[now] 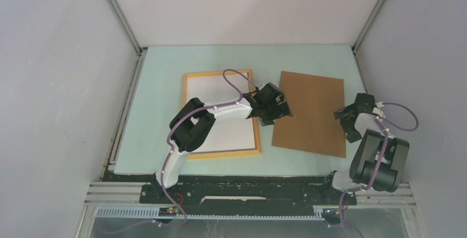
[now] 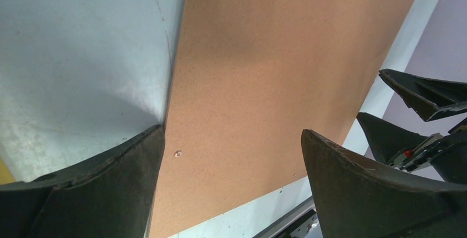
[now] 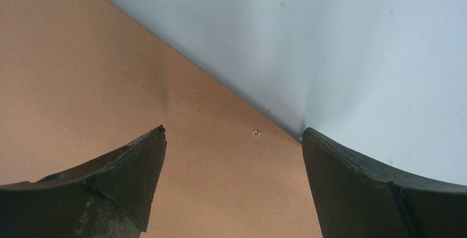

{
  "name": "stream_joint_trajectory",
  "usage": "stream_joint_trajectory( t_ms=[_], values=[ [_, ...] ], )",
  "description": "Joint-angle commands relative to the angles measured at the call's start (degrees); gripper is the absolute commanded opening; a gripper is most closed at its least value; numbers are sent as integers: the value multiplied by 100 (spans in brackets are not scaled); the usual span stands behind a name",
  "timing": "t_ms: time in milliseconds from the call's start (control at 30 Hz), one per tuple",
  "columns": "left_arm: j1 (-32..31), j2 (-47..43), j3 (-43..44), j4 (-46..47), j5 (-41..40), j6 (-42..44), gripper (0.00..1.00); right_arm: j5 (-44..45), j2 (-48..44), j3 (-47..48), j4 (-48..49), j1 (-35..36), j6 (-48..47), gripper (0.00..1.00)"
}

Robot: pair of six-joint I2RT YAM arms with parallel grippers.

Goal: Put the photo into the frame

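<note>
Photo (image 1: 208, 92) face-down in frame (image 1: 204, 74); left tool (image 1: 281, 109) and right tool (image 1: 342, 115) at edges of brown board (image 1: 314, 111).

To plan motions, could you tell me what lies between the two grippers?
The brown board, between left gripper and right gripper, shown in the top view.

A: What lies under the left gripper (image 1: 273, 104)?
B: The board's (image 1: 311, 111) left edge. The frame (image 1: 204, 74) lies on the table (image 1: 159, 84) to that gripper's left, the photo (image 1: 204, 92) inside it.
A: And the right gripper (image 1: 348, 114)?
B: Over the board's right edge.
</note>
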Motion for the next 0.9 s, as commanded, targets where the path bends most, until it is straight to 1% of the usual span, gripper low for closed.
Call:
stream_joint_trajectory(
  t_ms=[0, 133, 233, 333, 500, 567, 667, 767, 867],
  values=[
    [53, 137, 168, 445, 624, 140, 98, -819, 142, -112, 150, 34, 14, 98],
    [63, -583, -341, 1336, 916, 471, 97, -1462, 13, -287, 380, 27, -86, 97],
    [104, -1140, -636, 1878, 1274, 593, 96, -2000, -89, -449, 691, 67, -158, 93],
    [115, -1661, -1079, 2332, 1418, 484, 95, -2233, -50, -483, 816, 191, -254, 92],
    [127, -2592, -2148, 3566, 1401, 113, 90, -2422, 70, -478, 928, 395, -344, 91],
    [127, -2854, -2350, 3645, 1321, 88, 89, -2473, 84, -483, 977, 470, -349, 91],
    [123, -3059, -2420, 3588, 1224, 52, 87, -2584, 90, -483, 1069, 632, -354, 91],
    [135, -3124, -2416, 3152, 912, -48, 82, -2626, 95, -483, 1137, 730, -352, 90],
    [137, -3055, -2264, 2568, 598, 30, 78, -2623, 83, -483, 1140, 748, -371, 90]
  ],
)
